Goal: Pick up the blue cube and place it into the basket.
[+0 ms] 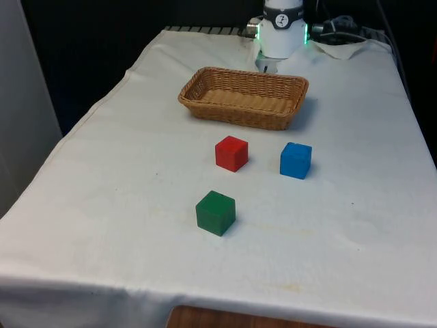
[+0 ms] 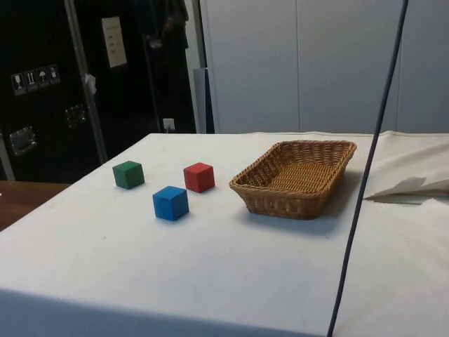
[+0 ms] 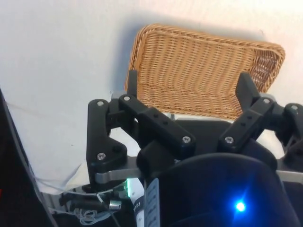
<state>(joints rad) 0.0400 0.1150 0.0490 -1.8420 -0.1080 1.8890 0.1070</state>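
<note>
While nothing is being held right now, here's how it all sits, biggest stuff first:

- tabletop (image 1: 123, 205): covered in a white cloth, everything below rests on it. In the side view a dark cable (image 2: 365, 189) hangs down across the picture, in front of the cloth.
- basket (image 1: 243, 96): woven wicker, rectangular, shallow, nothing inside it. It sits toward the far end of the tabletop, just in front of the robot's white base (image 1: 281, 34). From the side view it's the thing furthest right, with the three cubes off to its left.
- gripper (image 3: 189, 90): spread wide, released, nothing between the two black fingers (image 3: 132, 85). The wrist view looks past them down onto the basket's inside, so the gripper is up above the basket's robot-side end, well apart from the cubes.
- blue cube (image 1: 295, 160): sitting flat on the cloth, on the near side of the basket and toward the front view's right. It's apart from the basket, untouched. The red one is its closest neighbour, near but not touching.
- red cube (image 1: 231, 153): to the front view's left of the blue cube, roughly level with it, also in front of the basket.
- green cube (image 1: 216, 213): nearest the camera in the front view, a little left of the red cube, clear of both others.
</note>
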